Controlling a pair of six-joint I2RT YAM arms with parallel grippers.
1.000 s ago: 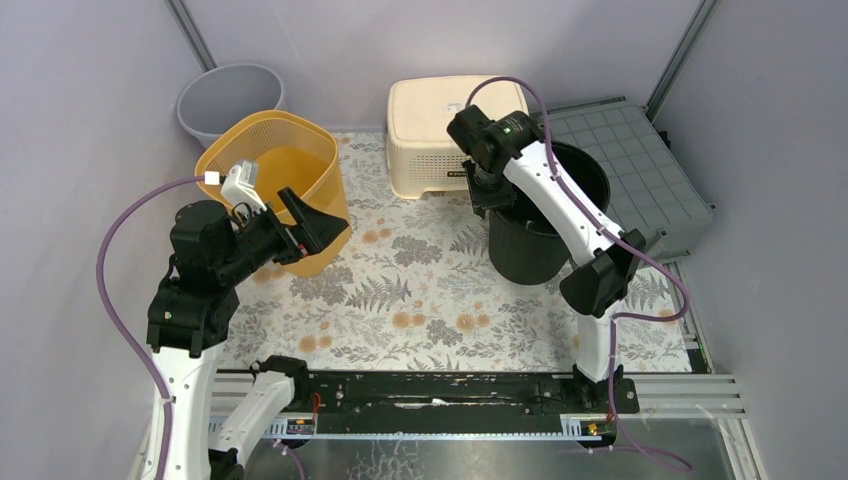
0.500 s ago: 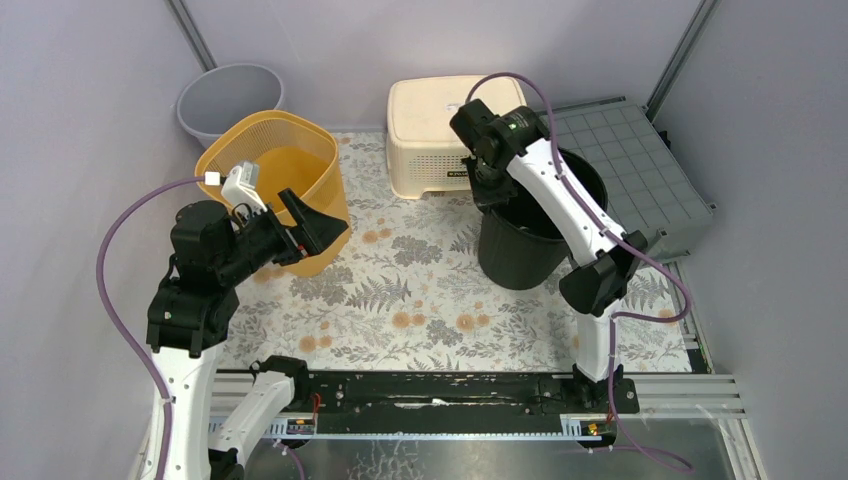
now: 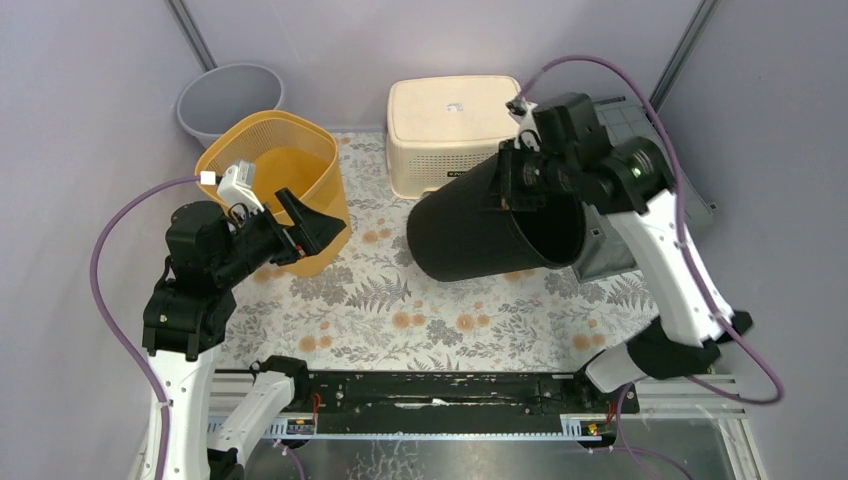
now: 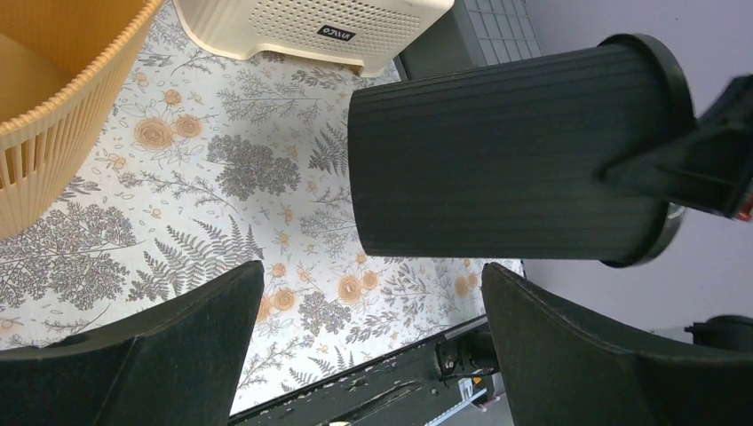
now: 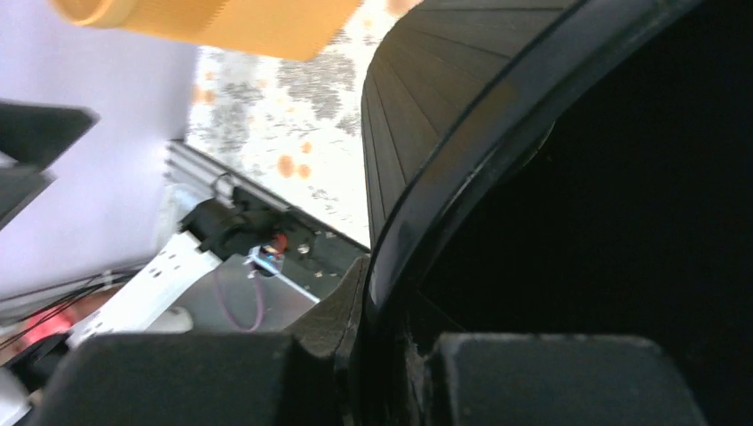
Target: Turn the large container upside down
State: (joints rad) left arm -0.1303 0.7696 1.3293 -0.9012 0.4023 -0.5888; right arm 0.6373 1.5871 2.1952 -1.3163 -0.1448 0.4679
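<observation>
We hold the large black container [image 3: 480,225] on its side, base pointing left and mouth toward the right wall. It appears lifted clear of the floral mat [image 3: 400,310] below. Our right gripper [image 3: 522,172] is clamped on the upper part of its rim, one finger inside the mouth and one outside, with the rim wedged between them in the wrist view.

The whole bin hangs from that single pinch, with most of its bulk out to the left of the fingers. We judge the main risk is the rim pivoting or slipping between the fingers as the roll goes further. The cream stool [image 3: 450,115] sits just behind the fingers, and a swinging wall could clip it. If one edge of the rim lands first, the bin could topple instead of settling mouth down.

Our right arm is raised high, elbow out to the right, wrist rolled sideways. Our left gripper [image 3: 312,225] is spread wide and empty, just beside the yellow basket [image 3: 325,185], its fingers aimed at the container but well apart from it.
</observation>
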